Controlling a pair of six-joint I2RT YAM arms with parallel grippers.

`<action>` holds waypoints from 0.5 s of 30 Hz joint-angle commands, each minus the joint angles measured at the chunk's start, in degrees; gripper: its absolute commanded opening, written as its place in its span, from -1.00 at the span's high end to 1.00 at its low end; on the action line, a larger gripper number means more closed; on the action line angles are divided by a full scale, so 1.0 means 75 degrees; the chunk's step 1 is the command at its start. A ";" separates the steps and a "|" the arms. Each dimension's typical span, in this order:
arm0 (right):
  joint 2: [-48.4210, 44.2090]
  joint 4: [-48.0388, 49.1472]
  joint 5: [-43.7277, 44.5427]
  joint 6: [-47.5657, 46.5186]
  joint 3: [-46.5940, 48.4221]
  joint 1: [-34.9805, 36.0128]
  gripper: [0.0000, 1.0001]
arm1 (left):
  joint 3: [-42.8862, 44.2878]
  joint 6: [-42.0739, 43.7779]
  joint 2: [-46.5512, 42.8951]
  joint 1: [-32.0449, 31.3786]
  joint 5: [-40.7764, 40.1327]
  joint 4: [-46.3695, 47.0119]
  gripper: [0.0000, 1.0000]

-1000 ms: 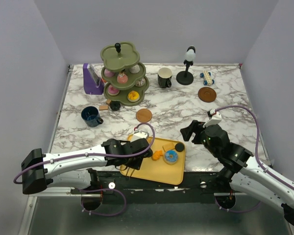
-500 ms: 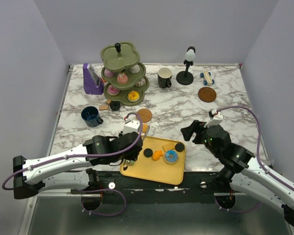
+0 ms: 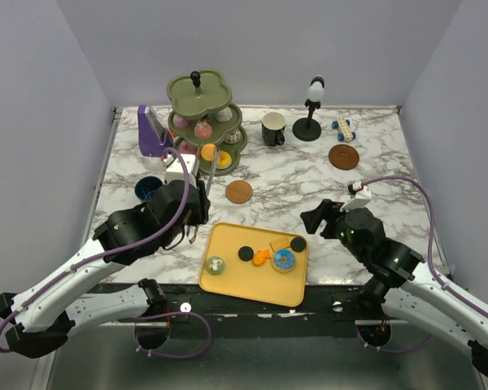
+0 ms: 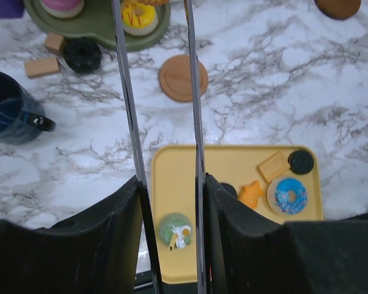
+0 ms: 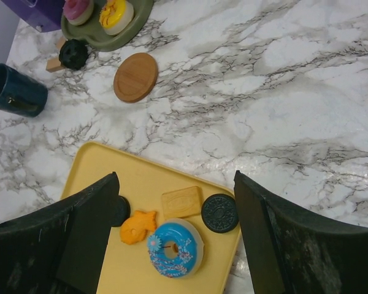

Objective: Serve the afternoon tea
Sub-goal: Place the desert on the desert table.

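Left arm has swung off the yellow tray (image 3: 236, 286) and out to the olive stand (image 3: 215, 96). A green cupcake (image 3: 216, 265) it was covering now sits bare at the tray's left end. Right arm hasn't budged.

Left pincer (image 3: 211, 157): part-closed, long thin fingers (image 4: 127, 92) pinching what looks like a small orange treat (image 3: 206, 151) at the very tips. The wrist view catches only its lower edge at the frame top, so the grip is my read, not certain. Right pincer (image 3: 311, 218): wide open, nothing in it, hanging over bare marble just beyond the tray's far-right corner.

Key relation: the orange treat is over the front of the stand's bottom tier, and beyond it, to the right, sits a yellow doughnut (image 4: 139, 16). Can't tell if the two touch. The fingers run lengthwise away from the robot's edge toward the stand, so the free top tier lies further along. A pink cake (image 4: 62, 5) sits on the tier to the left. I'd judge it needs to go on up to the stand's top tier before letting go.

Left arm is the near one for the stand. Right is well apart from it, closer to the tray's remaining pieces. Dark-blue mug (image 4: 9, 107) and a brown coaster (image 4: 183, 77) sit on the marble between stand and tray, apart from each other.
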 commanded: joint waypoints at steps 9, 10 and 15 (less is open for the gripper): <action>-0.0191 0.0219 -0.0182 -0.0102 -0.0119 0.0020 -0.66 | 0.1916 0.2094 0.0865 0.1755 0.0443 0.1114 0.29; -0.0210 0.0219 -0.0187 -0.0105 -0.0123 0.0014 -0.66 | 0.2002 0.2140 0.0978 0.1942 0.0601 0.1181 0.29; -0.0313 0.0219 -0.0236 -0.0121 -0.0109 0.0017 -0.66 | 0.2426 0.2229 0.1541 0.2983 0.1595 0.1448 0.29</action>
